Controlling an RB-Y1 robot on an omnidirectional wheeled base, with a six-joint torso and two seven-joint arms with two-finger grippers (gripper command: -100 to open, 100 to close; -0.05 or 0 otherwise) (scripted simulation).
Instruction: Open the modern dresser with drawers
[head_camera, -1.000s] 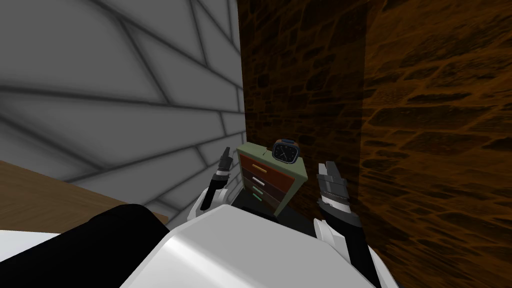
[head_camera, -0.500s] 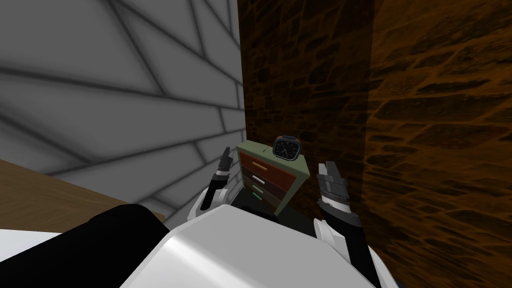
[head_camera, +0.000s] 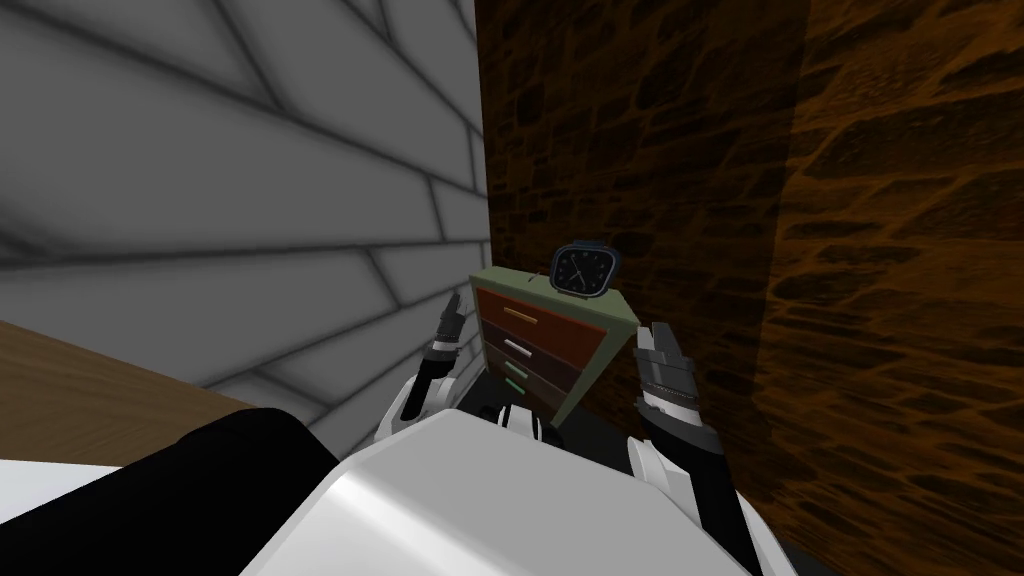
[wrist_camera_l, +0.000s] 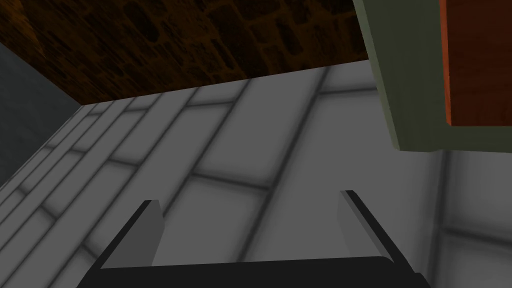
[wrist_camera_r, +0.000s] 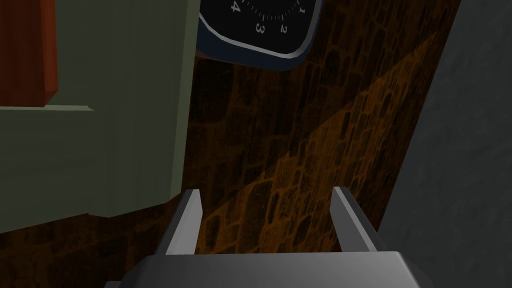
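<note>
Your dresser sits in the far corner, where the grey tiled wall on the left meets the brown stone wall on the right. It has an olive-green frame and stacked drawers with reddish-brown fronts that get darker lower down. The top drawer has an orange handle, the next handle is white, and the lower ones are green. From the head view all the fronts look shut. A dark square clock with a light rim stands on top of the dresser at the far right, against the stone wall.

Your left gripper is up just left of the dresser, near the top drawer's level and not touching it. In the left wrist view its fingers stand wide apart with nothing between them, the tiled wall is behind, and the dresser's green corner is off to one side.

Your right gripper is just right of the dresser, beside its green side panel and clear of it. In the right wrist view its fingers are spread and empty too, with the stone wall behind them. The dresser's side and the clock's lower edge are beyond the tips.

A brown wood table top shows near left.
</note>
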